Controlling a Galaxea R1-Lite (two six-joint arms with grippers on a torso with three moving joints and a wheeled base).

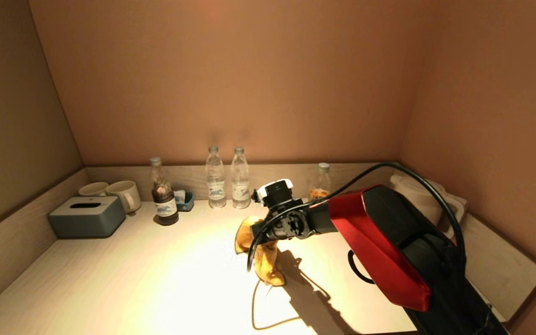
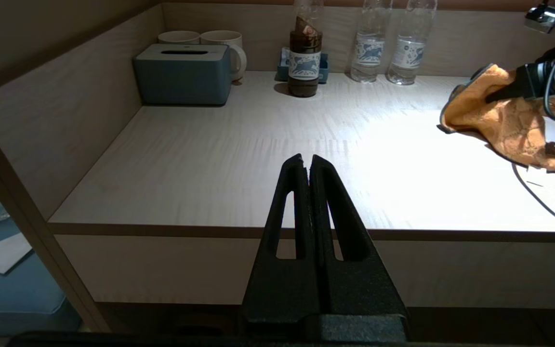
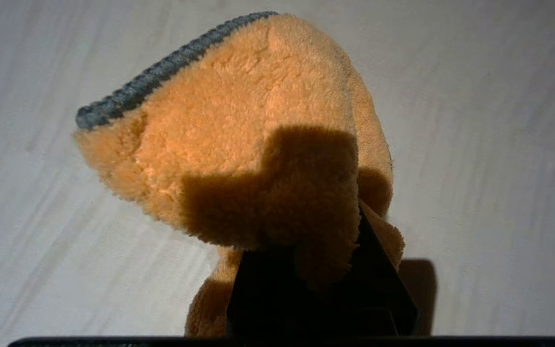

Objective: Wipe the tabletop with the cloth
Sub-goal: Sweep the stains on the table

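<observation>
An orange fleece cloth (image 1: 261, 253) with a grey hem hangs from my right gripper (image 1: 257, 232) over the middle of the pale wooden tabletop (image 1: 133, 279). Its lower end touches the table. The right wrist view shows the cloth (image 3: 239, 140) bunched over the shut jaws, which it mostly hides. The left wrist view shows the cloth (image 2: 504, 118) at the far right. My left gripper (image 2: 309, 161) is shut and empty, parked off the table's front edge.
Along the back wall stand a grey tissue box (image 1: 86, 216), two mugs (image 1: 123, 194), a dark bottle (image 1: 163, 197), two clear water bottles (image 1: 226, 179) and another bottle (image 1: 321, 184). A white kettle (image 1: 419, 193) sits at the back right. Low walls bound the table.
</observation>
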